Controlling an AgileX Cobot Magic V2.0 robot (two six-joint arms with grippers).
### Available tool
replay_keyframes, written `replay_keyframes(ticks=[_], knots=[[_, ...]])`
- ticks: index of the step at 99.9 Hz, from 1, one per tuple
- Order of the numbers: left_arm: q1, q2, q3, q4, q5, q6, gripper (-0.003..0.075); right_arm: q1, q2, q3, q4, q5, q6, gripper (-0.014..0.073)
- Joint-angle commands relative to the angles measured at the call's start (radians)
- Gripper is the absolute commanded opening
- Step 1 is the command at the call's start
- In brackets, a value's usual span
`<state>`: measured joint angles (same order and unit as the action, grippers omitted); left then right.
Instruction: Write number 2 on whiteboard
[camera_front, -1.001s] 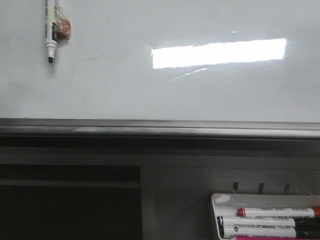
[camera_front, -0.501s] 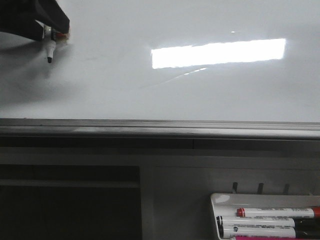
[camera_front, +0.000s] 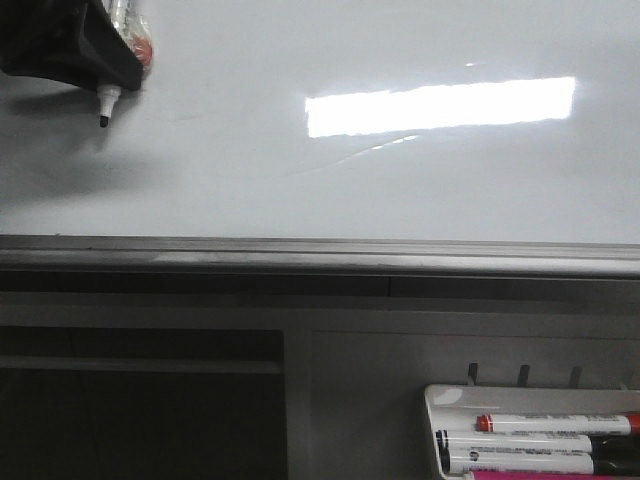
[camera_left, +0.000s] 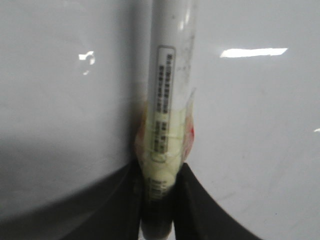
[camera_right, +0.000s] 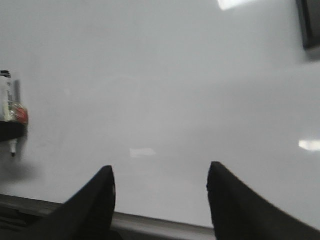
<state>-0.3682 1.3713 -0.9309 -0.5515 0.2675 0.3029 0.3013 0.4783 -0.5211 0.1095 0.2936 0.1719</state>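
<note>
Progress: we see no stroke of the number 2 yet; the whiteboard (camera_front: 330, 190) is bare white apart from the long light glare (camera_front: 440, 105) right of centre in the front view
Left to do: by our reading the whole figure, arch, corner and tail, is to be drawn, so the task is only at its start
Left gripper: we have the left gripper (camera_left: 159, 200) clamped on the marker (camera_left: 167, 105), its dark fingers (camera_left: 200, 205) pressing both sides of the taped barrel in the left wrist view
Marker in front view: the marker tip (camera_front: 103, 118) points down at the upper left of the frame, poking out below the dark gripper body; we cannot tell whether the nib touches the board or hovers just off it
Board relative to gripper: the board fills the frame behind and below the marker, with open white surface stretching right and down to the grey rail (camera_front: 320, 252)
Right gripper: our right gripper (camera_right: 160, 195) stands with its fingers apart and nothing between them, facing the board, well apart from the marker at the left edge of its view
Tray: a white marker tray (camera_front: 440, 400) with spare markers sits at the lower right of the front view, below the rail
</note>
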Motion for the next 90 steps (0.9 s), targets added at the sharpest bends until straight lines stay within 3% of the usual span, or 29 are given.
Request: replay_keyframes(ticks=[1, 13, 33, 44, 60, 90], knots=[[-0.012, -0.074, -0.028, 0.003, -0.03, 0.021, -0.002, 0.049, 0.033, -0.099, -0.002, -0.066, -0.075, 0.0368], [-0.049, -0.192, -0.028, 0.011, 0.09, 0.155, -0.002, 0.176, 0.117, -0.235, -0.002, -0.035, -0.172, 0.0368], [-0.131, -0.399, -0.028, 0.015, 0.504, 0.56, -0.002, 0.485, 0.371, -0.464, -0.002, 0.096, -0.352, 0.037], [-0.147, -0.492, -0.028, 0.031, 0.628, 0.706, -0.002, 0.636, 0.51, -0.547, -0.052, 0.107, -0.408, 0.0372], [-0.15, -0.623, -0.028, 0.134, 0.645, 0.759, -0.002, 0.771, 0.665, -0.646, -0.135, 0.147, -0.408, 0.0389], [-0.15, -0.701, -0.028, 0.174, 0.767, 0.77, -0.002, 0.826, 0.727, -0.709, -0.122, 0.066, -0.408, 0.04]])
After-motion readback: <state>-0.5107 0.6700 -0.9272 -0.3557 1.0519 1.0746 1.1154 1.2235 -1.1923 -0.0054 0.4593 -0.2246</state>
